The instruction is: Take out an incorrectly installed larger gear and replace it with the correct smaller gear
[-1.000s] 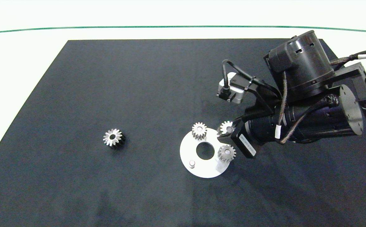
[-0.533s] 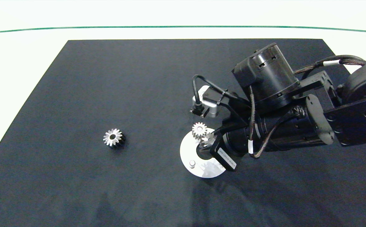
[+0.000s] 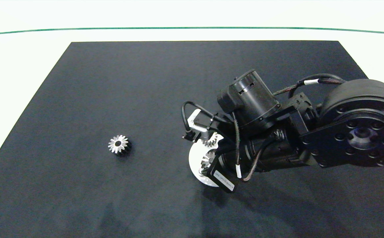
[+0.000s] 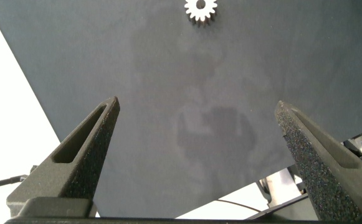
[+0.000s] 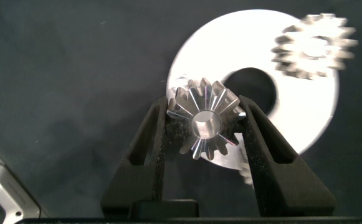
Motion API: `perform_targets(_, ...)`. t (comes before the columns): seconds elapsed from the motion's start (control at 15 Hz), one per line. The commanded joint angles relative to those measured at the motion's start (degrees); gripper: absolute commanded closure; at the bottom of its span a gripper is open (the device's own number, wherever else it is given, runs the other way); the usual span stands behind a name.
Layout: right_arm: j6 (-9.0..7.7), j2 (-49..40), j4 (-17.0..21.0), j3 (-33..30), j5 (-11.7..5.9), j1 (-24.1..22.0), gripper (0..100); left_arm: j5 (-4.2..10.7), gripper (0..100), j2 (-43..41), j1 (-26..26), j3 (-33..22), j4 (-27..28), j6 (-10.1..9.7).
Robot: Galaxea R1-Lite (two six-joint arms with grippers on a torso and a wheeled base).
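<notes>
I've got the small gear (image 5: 204, 121) clamped between my right gripper (image 5: 203, 124) fingers, over the plate (image 5: 199, 59). Big gear (image 3: 119, 144) lies well off, ahead of my wide-open left gripper (image 4: 199, 134). Next: line the bore over the post, then lower.

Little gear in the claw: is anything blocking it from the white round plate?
Nothing visible does. The right gripper holds the smaller gear right over the white plate, and a duller gear on the plate sits off to the side. The left gripper hangs open over the mat.
</notes>
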Motion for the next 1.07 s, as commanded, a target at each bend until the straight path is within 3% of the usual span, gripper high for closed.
perform_targets(0.07,-0.10,1.67,0.87,-0.10,-1.09,0.92,72,0.06,0,-0.27,-0.01,0.27,0.24,0.10)
perform_targets(0.2,-0.10,2.19,0.87,-0.10,-1.35,1.01,72,0.06,0,-0.71,-0.01,1.50,0.15,0.10)
perform_targets(0.33,-0.10,2.63,0.87,-0.27,-2.85,0.92,72,-0.02,0,-1.06,-0.01,2.47,0.07,0.02)
perform_targets(1.07,-0.02,5.27,0.43,-2.29,-2.93,1.63,72,-0.20,0,-1.94,-0.27,3.35,0.15,0.10)
